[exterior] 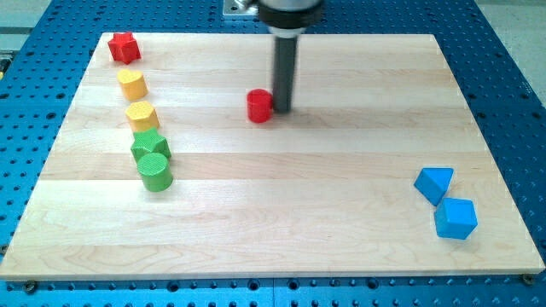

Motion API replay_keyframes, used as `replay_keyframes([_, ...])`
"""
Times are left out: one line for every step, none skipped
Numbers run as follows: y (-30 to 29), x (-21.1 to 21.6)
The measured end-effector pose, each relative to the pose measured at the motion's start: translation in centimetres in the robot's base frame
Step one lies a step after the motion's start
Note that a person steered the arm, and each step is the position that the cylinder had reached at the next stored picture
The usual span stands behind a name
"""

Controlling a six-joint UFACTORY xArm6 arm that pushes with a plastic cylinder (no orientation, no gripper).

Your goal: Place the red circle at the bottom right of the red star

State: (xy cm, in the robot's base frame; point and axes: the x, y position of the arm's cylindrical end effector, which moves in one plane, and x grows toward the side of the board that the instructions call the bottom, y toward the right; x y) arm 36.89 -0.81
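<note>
My rod stands upright with my tip (281,110) just right of the red circle (260,107), apparently touching it, its upper end cut off.

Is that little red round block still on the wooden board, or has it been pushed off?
On. The red circle sits on the wooden board, near its top middle, with my tip right beside it on the view's right.

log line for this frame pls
tip touching red circle on its right | red star at board's top left | circle far right of star | placement not yet done
</note>
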Motion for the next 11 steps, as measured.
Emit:
replay_keyframes([2.3, 1.2])
replay_keyframes([-2.4, 2.0])
replay_keyframes([-7.9, -0.1])
replay_keyframes([-6.8, 0.7])
replay_keyframes([-6.6, 4.2])
replay_keyframes([-11.0, 2.6])
replay_keyframes([-11.0, -0.8])
replay_keyframes([-11.1, -4.2])
replay_keyframes([-12.1, -6.5])
replay_keyframes([-12.5, -4.4])
replay_keyframes([-16.1, -6.3])
